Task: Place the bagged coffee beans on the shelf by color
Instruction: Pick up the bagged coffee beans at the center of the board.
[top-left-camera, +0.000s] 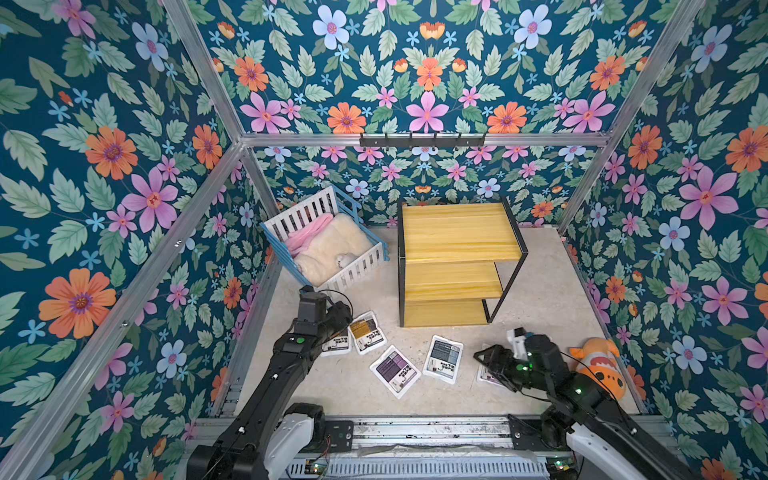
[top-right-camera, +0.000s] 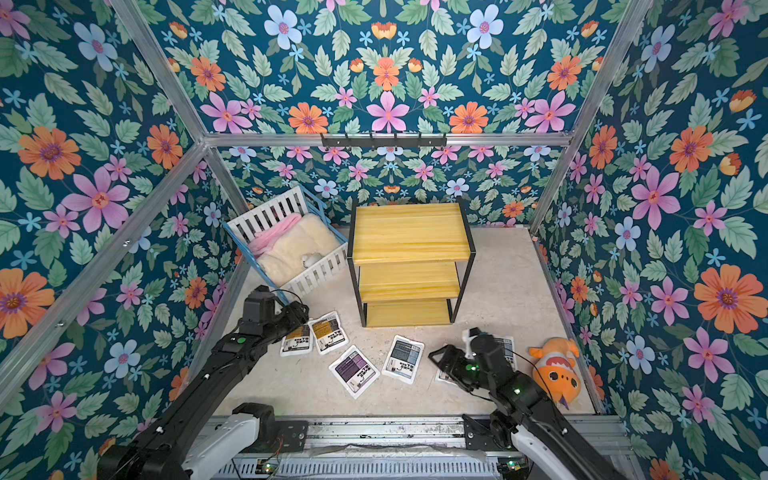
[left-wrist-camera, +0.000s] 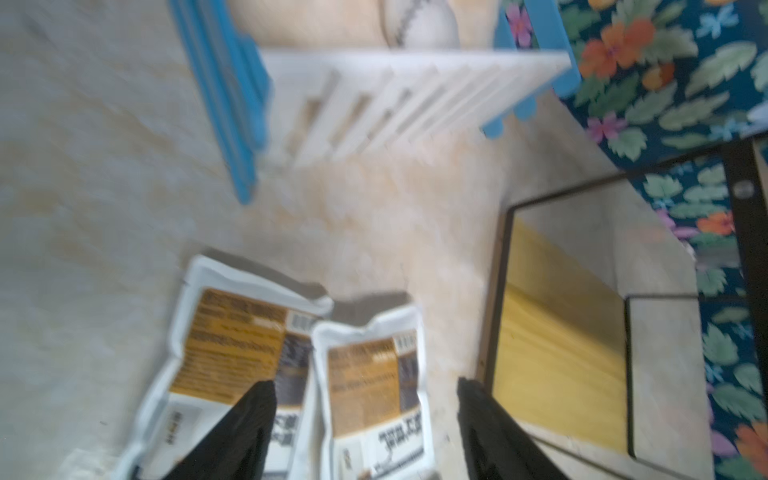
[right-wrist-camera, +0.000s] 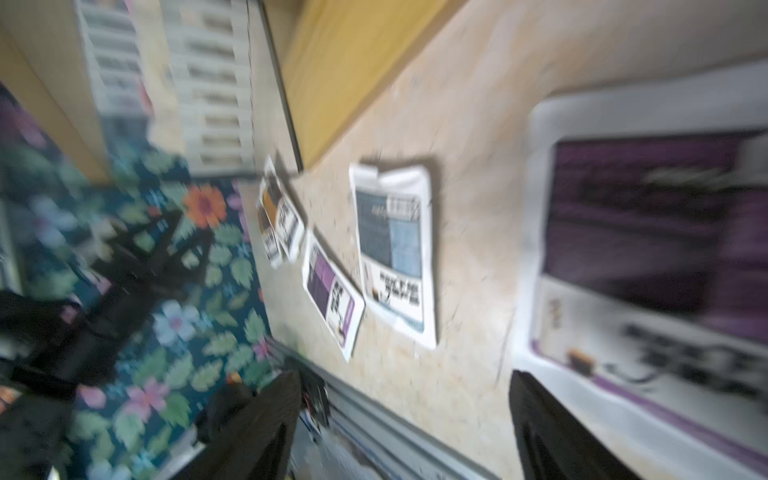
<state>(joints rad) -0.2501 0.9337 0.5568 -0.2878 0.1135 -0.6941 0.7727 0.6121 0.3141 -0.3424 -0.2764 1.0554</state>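
The shelf (top-left-camera: 453, 266) stands at the back middle with all three yellow boards bare. Coffee bean bags lie flat on the floor in front of it. Two yellow-brown ones (top-left-camera: 366, 332) (left-wrist-camera: 232, 345) overlap at the left. A purple one (top-left-camera: 395, 370) and a blue-grey one (top-left-camera: 443, 358) lie in the middle. Another purple bag (right-wrist-camera: 644, 232) lies at the right, mostly under my right arm. My left gripper (left-wrist-camera: 365, 386) hangs open over the right-hand yellow-brown bag (left-wrist-camera: 361, 357). My right gripper (right-wrist-camera: 405, 376) is open beside the right purple bag, with nothing between its fingers.
A white-and-blue slatted crib (top-left-camera: 328, 245) with pink and cream bedding stands at the back left, close to my left arm. An orange plush toy (top-left-camera: 598, 365) lies at the right wall. Metal rails (top-left-camera: 415, 428) line the front edge. Floral walls enclose the floor.
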